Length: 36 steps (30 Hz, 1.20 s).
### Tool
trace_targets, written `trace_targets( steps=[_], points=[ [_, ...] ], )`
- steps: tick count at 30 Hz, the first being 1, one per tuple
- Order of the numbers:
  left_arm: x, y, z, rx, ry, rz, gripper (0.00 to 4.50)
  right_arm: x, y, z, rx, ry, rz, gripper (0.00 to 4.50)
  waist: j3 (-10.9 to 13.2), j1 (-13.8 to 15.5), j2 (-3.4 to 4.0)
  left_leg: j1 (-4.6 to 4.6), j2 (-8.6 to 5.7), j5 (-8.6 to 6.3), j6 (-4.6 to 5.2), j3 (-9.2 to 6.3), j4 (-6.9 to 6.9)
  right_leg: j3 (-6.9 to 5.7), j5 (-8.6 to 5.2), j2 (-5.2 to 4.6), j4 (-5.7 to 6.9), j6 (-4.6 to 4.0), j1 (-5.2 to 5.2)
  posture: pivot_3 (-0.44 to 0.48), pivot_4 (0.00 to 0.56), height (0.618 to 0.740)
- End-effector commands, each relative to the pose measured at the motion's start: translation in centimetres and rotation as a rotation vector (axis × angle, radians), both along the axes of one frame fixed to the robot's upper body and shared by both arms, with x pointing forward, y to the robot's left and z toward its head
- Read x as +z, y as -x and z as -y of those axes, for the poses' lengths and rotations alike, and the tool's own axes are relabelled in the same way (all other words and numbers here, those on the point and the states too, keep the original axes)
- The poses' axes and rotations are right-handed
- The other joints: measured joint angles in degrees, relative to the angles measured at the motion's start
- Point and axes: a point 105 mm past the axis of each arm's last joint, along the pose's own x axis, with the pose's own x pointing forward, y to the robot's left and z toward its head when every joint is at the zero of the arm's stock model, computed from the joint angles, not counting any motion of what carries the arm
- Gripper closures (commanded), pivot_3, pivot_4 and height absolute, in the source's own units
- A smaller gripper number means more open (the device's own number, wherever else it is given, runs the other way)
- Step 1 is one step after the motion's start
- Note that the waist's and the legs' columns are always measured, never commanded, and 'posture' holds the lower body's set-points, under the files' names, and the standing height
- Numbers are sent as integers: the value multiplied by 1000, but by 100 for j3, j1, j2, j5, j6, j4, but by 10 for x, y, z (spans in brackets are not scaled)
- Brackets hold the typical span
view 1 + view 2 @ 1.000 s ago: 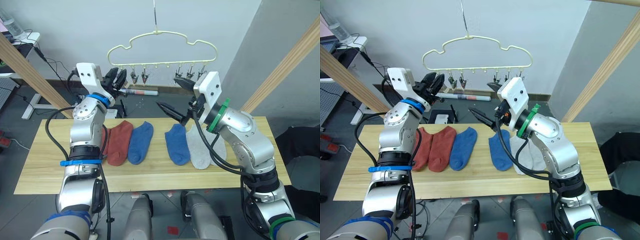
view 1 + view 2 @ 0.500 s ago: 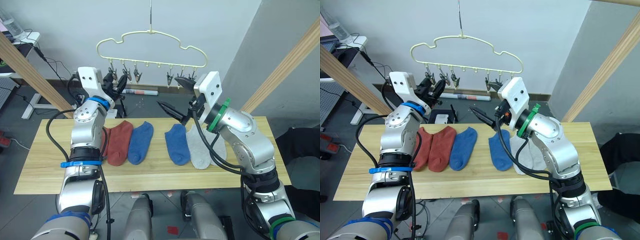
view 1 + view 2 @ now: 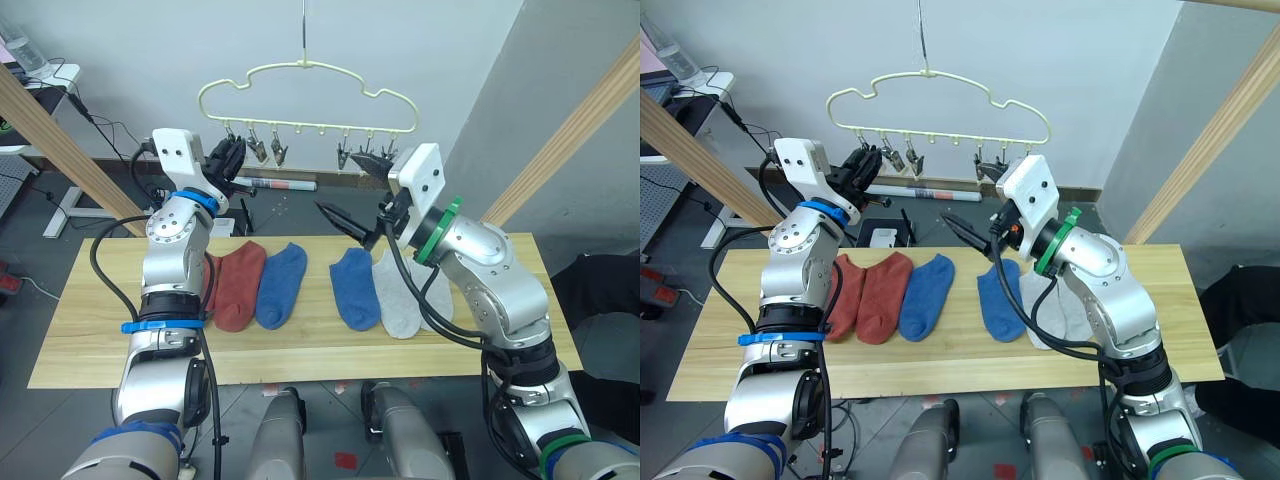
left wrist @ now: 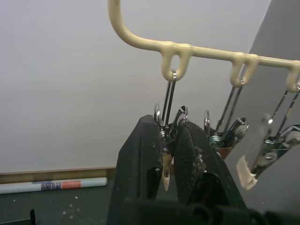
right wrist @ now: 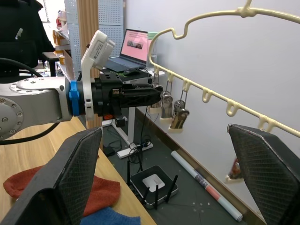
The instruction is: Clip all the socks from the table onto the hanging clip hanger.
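We see the left end effector (image 4: 169,154) pinching the end clip (image 4: 165,140) of the clip hanger (image 3: 305,80) — its tip showing between the fingers. The right end effector (image 5: 173,178) is spread wide; six socks (image 3: 283,283) lie on the bench (image 3: 120,340), partly behind the arms

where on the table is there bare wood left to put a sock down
The light wooden plank table is bare at the robot's left end, beside the rust-red ankle socks, along the near edge in front of the whole row, and at the right end past the light grey socks. The middle is crowded: red, blue and grey socks side by side.
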Motion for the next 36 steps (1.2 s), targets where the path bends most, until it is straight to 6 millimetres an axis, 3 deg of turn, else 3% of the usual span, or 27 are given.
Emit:
trace_targets(
  steps=[1, 17, 23, 28, 32, 34, 36],
  points=[
    [21, 4, -1, 28, -31, 74, 4203, 8, 5, -1, 15, -19, 43, 0, 0, 0, 0, 0, 0, 0, 0, 0, 0, 0, 0, 0, 0, 0, 0, -25, 333, 740],
    [25, 6, 0, 22, -40, 83, 4203, 7, 4, 0, 9, -11, 46, 0, 0, 1, 0, 0, 0, 0, 0, 0, 0, 0, 0, 0, 0, 0, 0, -20, 330, 740],
    [19, 8, 2, -15, -25, 29, 4203, -3, -1, 10, -36, 26, 21, 0, 0, 0, 0, -1, 0, 0, 0, 0, 0, -1, 0, 0, 0, 0, 0, -20, 330, 740],
    [7, 19, 2, -62, -52, -96, 4203, -29, -12, 37, -149, 106, -67, 0, 14, -4, -1, 0, 1, 0, 0, 1, -2, 1, -1, 0, -1, 1, -1, -26, 346, 740],
    [-2, 35, 1, -135, -48, -237, 4203, -61, -31, 74, -309, 186, -197, 0, 50, -5, -1, 3, 2, 1, -2, 3, -1, 5, -1, 0, 2, 1, -1, -25, 352, 740],
    [-5, 40, 3, -177, 17, -324, 4203, -71, -37, 86, -343, 198, -243, 0, 57, -6, -3, 4, 1, 1, -2, 4, -1, 7, -1, 0, 2, 1, -1, -25, 352, 740],
    [-7, 49, 11, -291, 88, -441, 4203, -94, -47, 104, -404, 269, -331, 0, 67, -11, -2, 4, 1, 1, -2, 6, -1, 8, -3, 1, 1, 4, -1, -15, 356, 740]
  ],
)
